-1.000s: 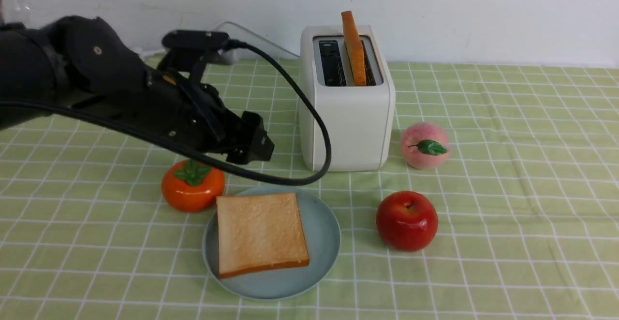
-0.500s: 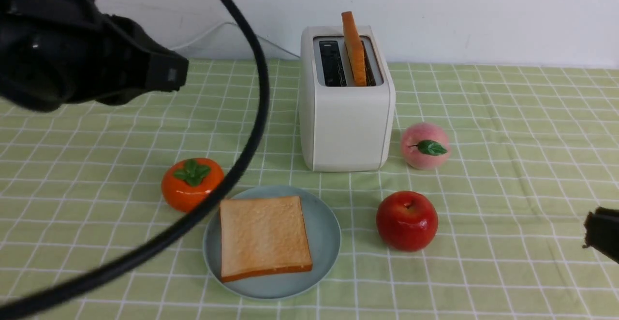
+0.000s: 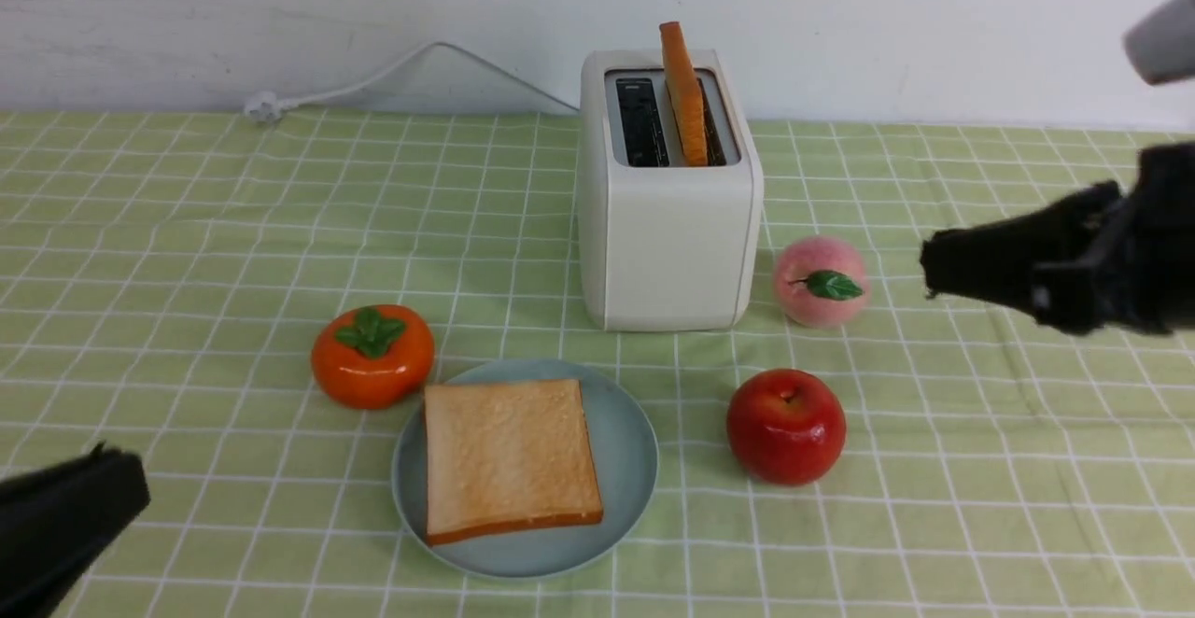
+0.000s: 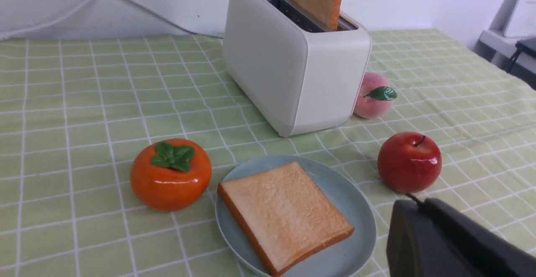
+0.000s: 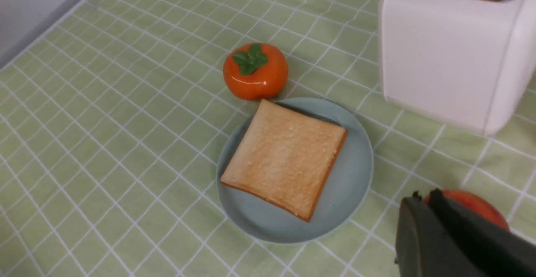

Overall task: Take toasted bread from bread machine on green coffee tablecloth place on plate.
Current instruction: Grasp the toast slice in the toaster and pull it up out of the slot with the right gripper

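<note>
The bread machine stands on the green coffee tablecloth. One slice of toasted bread stands upright in its right slot; the left slot is empty. The other slice lies flat on the plate in front of the bread machine. My left gripper is shut and empty at the lower left corner, left of the plate. My right gripper is shut and empty in the air, right of the peach. The left wrist view shows the left gripper, plate and flat slice. The right wrist view shows the right gripper and plate.
An orange persimmon touches the plate's left rim. A red apple sits right of the plate. A peach sits beside the bread machine's right side. A white cord runs along the wall behind.
My left arm has pulled back from above the plate to the lower left corner. My right arm has come in from the right edge to beside the peach. The slice on the plate shifted slightly.
</note>
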Available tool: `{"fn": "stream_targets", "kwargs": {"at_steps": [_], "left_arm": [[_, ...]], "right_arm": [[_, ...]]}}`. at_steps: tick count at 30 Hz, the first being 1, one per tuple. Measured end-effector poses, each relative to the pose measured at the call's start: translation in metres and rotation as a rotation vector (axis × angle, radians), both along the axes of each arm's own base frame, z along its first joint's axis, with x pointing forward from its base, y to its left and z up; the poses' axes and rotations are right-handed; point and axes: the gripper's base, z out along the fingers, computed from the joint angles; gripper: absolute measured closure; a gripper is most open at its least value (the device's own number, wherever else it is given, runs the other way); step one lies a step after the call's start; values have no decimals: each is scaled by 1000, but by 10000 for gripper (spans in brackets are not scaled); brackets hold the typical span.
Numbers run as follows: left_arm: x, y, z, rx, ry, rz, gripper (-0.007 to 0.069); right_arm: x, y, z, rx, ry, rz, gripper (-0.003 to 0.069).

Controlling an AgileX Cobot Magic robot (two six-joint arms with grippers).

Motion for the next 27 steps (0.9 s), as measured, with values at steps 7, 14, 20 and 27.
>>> {"fn": "stream_targets", "kwargs": {"at_steps": [7, 14, 20, 27], "left_arm": [[-17, 7, -22, -45, -96, 18, 638], [-17, 8, -22, -32, -117, 29, 638], [-17, 8, -22, -29, -119, 30, 638], [-17, 9, -22, -31, -124, 32, 638]], "right_arm": [[64, 50, -3, -77, -75, 41, 623], [130, 61, -10, -71, -210, -142, 524], [180, 73, -30, -68, -246, -217, 203], [223, 83, -66, -82, -262, -283, -2]]}}
